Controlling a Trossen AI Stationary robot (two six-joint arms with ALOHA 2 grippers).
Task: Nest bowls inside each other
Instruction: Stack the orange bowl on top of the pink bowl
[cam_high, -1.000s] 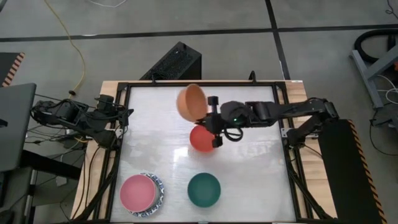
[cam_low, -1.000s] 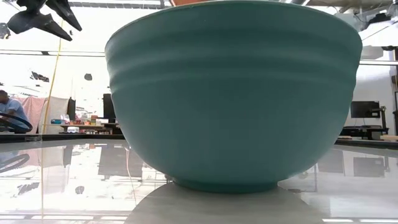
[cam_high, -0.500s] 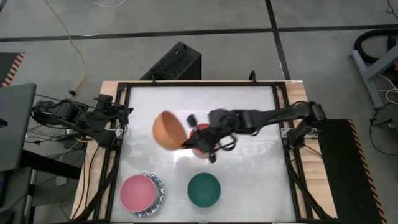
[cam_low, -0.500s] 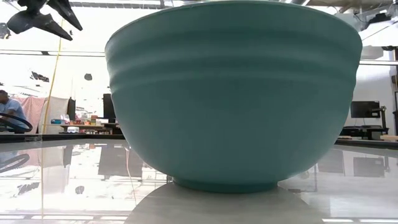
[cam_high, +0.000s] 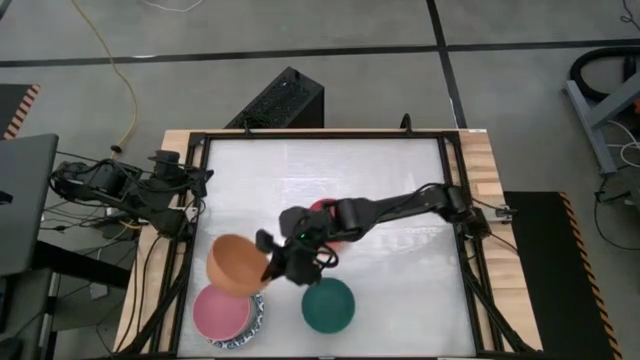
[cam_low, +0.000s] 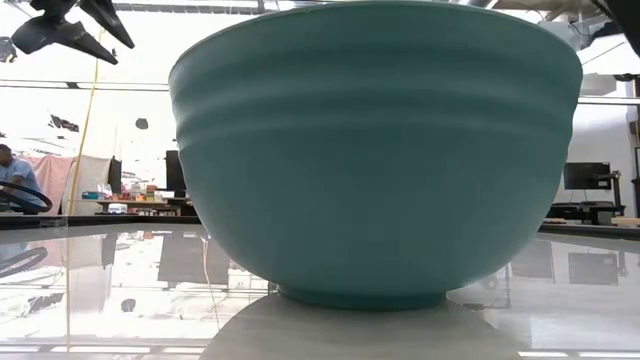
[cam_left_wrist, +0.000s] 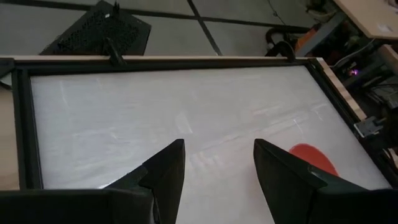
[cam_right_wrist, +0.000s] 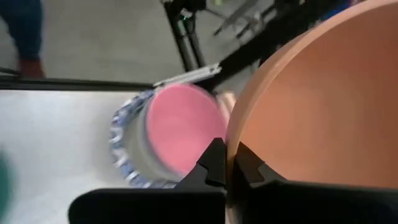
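My right gripper (cam_high: 264, 262) is shut on an orange bowl (cam_high: 235, 263), carried in the air just beyond a pink bowl (cam_high: 222, 311). The pink bowl sits inside a white bowl with a blue-patterned rim (cam_high: 257, 308) at the near left. A dark green bowl (cam_high: 328, 305) stands on its base near the front edge and fills the low view (cam_low: 375, 150). A red bowl (cam_high: 320, 210) at mid-table is partly hidden under my right arm. My left gripper (cam_left_wrist: 217, 168) hangs open at the table's left edge, touching nothing. My right gripper pinches the orange bowl's rim (cam_right_wrist: 231, 146), one finger inside the bowl and one outside. The fingers come from the table's right side, slanting slightly down. The bowl is lifted clear of the table and tilted, its opening showing from above.
A black frame (cam_high: 195, 230) edges the white table top. Bare surface lies across the far half and the right side. Cables and gear crowd the left beyond the frame. A person shows far off in the room in the low view.
My right gripper has swept from the far middle toward the near left, sinking a little and rolling its wrist, still shut on the orange bowl. The bowl has gone from being held on edge in the air beyond the red bowl to hanging, opening turned more upward, beside the pink bowl.
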